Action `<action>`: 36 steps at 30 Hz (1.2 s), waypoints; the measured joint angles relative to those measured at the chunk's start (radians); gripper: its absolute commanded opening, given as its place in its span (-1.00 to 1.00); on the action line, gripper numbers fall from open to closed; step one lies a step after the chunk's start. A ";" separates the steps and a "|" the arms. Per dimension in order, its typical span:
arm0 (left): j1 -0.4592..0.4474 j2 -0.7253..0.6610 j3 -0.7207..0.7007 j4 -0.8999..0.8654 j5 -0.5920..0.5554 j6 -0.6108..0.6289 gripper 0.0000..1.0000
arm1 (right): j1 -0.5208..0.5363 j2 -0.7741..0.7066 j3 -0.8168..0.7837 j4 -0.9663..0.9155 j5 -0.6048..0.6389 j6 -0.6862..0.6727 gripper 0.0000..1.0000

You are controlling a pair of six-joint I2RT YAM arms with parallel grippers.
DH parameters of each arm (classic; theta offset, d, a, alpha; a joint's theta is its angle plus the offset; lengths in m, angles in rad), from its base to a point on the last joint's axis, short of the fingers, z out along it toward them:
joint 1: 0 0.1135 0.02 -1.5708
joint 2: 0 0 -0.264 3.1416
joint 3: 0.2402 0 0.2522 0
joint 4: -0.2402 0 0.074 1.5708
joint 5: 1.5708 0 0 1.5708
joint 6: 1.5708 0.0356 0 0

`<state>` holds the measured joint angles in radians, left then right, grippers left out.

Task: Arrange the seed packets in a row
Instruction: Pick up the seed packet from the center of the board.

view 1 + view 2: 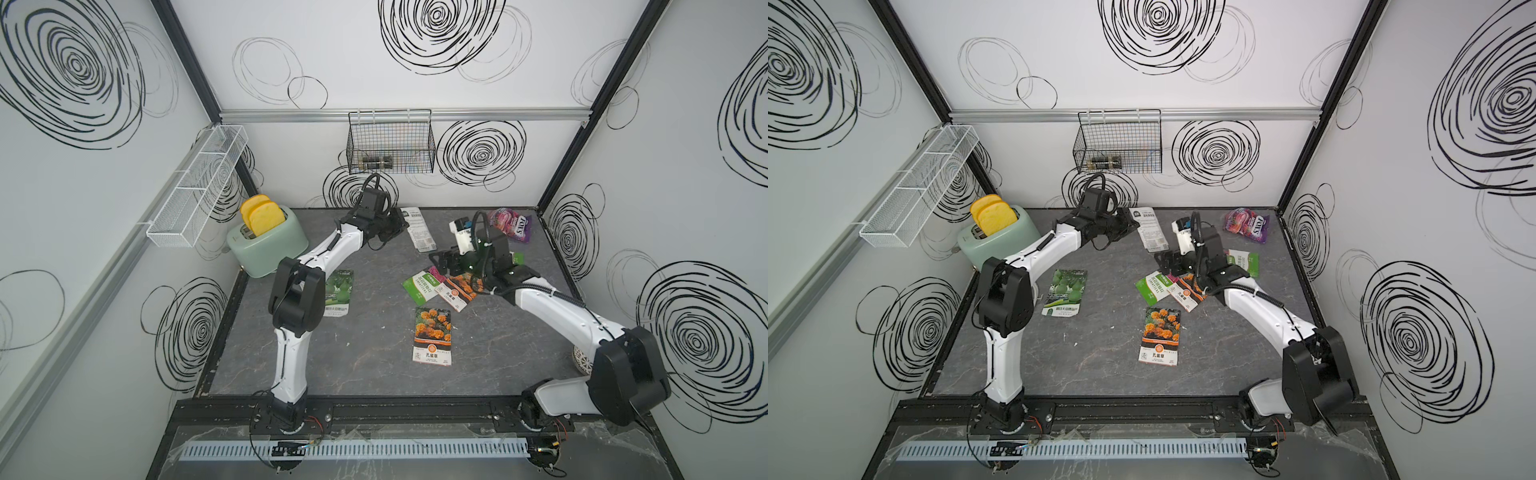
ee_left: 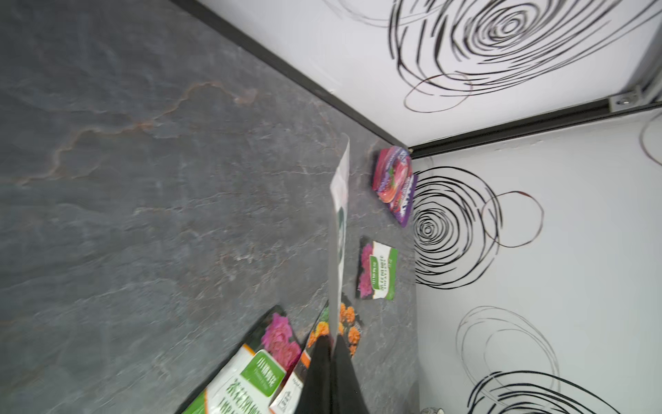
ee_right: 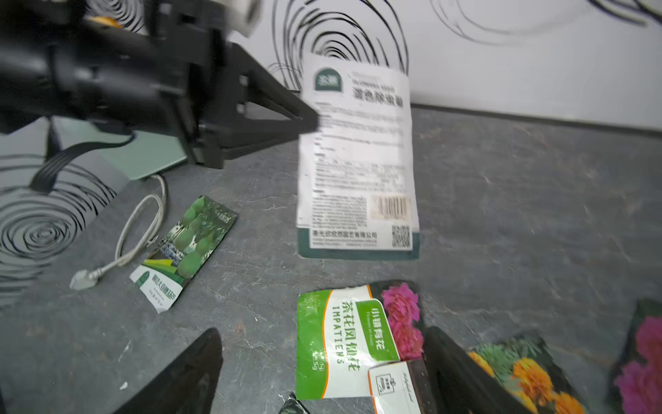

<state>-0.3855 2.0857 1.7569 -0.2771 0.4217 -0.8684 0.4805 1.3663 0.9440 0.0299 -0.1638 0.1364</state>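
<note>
White walls [image 1: 332, 50] scribbled with black spirals close in a dark grey, slate-patterned worktop [image 1: 374, 374]. A white wire shelf [image 1: 195, 187] hangs on the left wall and a black wire basket [image 1: 390, 145] on the far wall. A mint toaster [image 1: 270, 245] with yellow toast stands at far left, and a purple candy bag [image 1: 509, 224] lies in the far right corner.

The left claw [image 1: 401, 226] is clenched on one long edge of the white-backed packet [image 1: 417, 228] at far centre. Its long axis runs far to near, barcode end nearest; whether that end touches the worktop I cannot tell. The right claw [image 3: 322, 362] is spread wide and empty, low over the impatiens packet [image 1: 422, 284] in mid-worktop. That packet lies diagonally, its pink flowers pointing far right. The small marigold packet [image 1: 459, 291] overlaps its near right corner on a like diagonal, partly under the right arm.

The large marigold packet [image 1: 432, 336] lies just nearer, lengthwise far to near, label end near. The gourd packet [image 1: 1066, 293] lies well to the left beside the left arm, also far to near, label end near. A second pink-flowered packet [image 1: 1244, 261] lies right of the right wrist.
</note>
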 measured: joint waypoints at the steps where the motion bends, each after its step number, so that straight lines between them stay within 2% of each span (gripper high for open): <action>1: 0.002 -0.003 -0.016 -0.020 -0.002 0.010 -1.00 | 0.036 -0.012 -0.020 0.026 0.028 -0.033 0.78; 5: 0.003 -0.005 -0.060 -0.080 -0.006 0.038 -1.00 | 0.132 -0.023 -0.082 0.111 0.124 -0.129 0.74; 10: 0.001 -0.035 -0.102 -0.106 -0.013 0.056 -1.00 | 0.189 0.022 -0.092 0.142 0.207 -0.183 0.71; 24: -0.019 -0.116 -0.164 -0.111 -0.019 0.069 -1.00 | 0.280 0.232 -0.097 0.209 0.317 -0.204 0.65; 33: -0.035 -0.117 -0.172 -0.118 -0.019 0.078 -1.00 | 0.288 0.312 -0.081 0.263 0.466 -0.194 0.25; 36: -0.039 -0.121 -0.179 -0.119 -0.019 0.080 -1.00 | 0.288 0.324 -0.053 0.274 0.492 -0.195 -0.17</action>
<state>-0.4248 1.9648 1.5780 -0.3958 0.4030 -0.7879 0.7685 1.6901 0.8913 0.3042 0.3279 -0.0582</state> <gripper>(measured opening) 0.050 0.524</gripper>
